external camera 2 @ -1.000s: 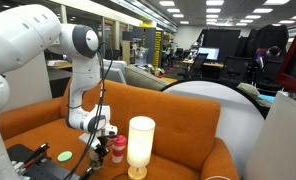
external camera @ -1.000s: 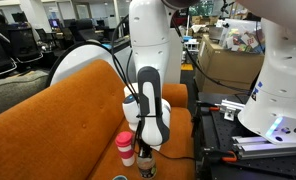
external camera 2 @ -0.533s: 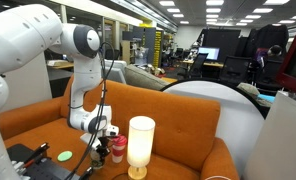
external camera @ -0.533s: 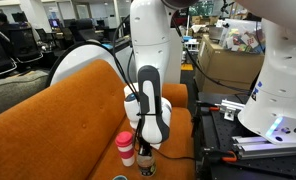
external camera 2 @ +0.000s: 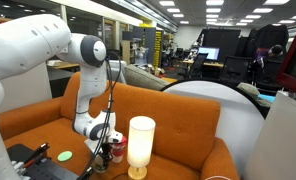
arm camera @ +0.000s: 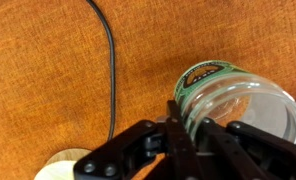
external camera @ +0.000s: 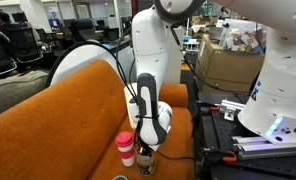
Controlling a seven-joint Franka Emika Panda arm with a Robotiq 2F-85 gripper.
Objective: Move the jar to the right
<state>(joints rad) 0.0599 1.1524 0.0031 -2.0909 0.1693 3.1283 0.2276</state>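
Note:
The jar (arm camera: 233, 100) is a squat glass jar with a green band near its base, standing on the orange sofa seat. In the wrist view my gripper (arm camera: 188, 122) has one finger outside the jar's left wall and the other inside the rim, closed on the glass. In an exterior view the jar (external camera: 145, 162) stands under my gripper (external camera: 145, 152), right beside the pink-topped white tumbler (external camera: 125, 150). In an exterior view my gripper (external camera 2: 105, 152) is low on the seat beside the tumbler (external camera 2: 118, 150); the jar itself is hard to make out there.
A tall white cylinder lamp (external camera 2: 140, 145) stands on the seat close to the tumbler. A black cable (arm camera: 110, 70) runs over the cushion. A pale round disc (arm camera: 63, 168) lies at the lower left. The sofa back (external camera: 68, 95) rises behind; a black bench (external camera: 228, 130) stands beside.
The arm's upper links have swung and bent over further. The gripper stays down at the jar; the jar has shifted slightly with it and the tumbler has not visibly moved.

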